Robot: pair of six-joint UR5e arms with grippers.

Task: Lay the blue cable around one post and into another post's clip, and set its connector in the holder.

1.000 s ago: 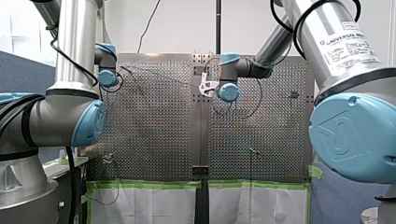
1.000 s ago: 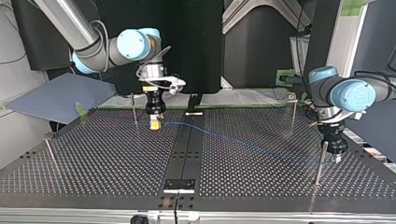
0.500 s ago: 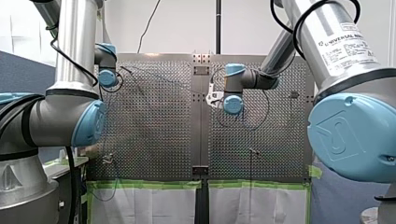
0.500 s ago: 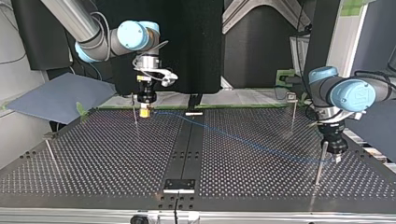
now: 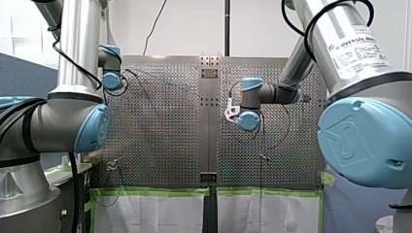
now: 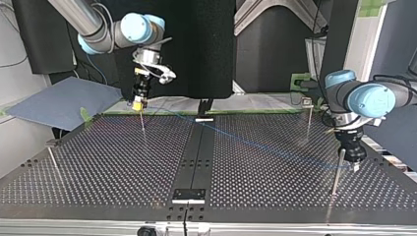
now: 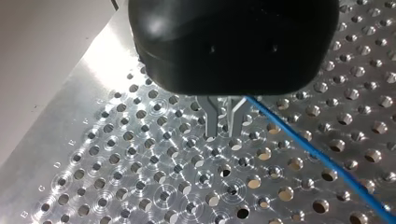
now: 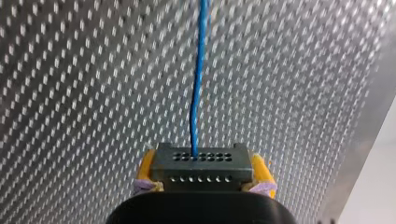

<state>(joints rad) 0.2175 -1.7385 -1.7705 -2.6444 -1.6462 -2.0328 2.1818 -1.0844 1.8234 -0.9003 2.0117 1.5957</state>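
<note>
While the right jaws pinch the connector (image 8: 200,167) and the left jaws pinch the cable (image 8: 197,93), the taut span could snag the post (image 6: 142,125) or slip free.

"UNIVERSAL ROBOTS" label (image 5: 358,44) on my right arm (image 5: 335,73)

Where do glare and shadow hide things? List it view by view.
Left wrist view: hard glare whitens the perforated metal table beside my left gripper; the thin blue cable is plain. Right wrist view: the holes glint, yet cable and dark rectangular connector in my right gripper read clearly. Top view: the cable is faint on the dim table.
</note>
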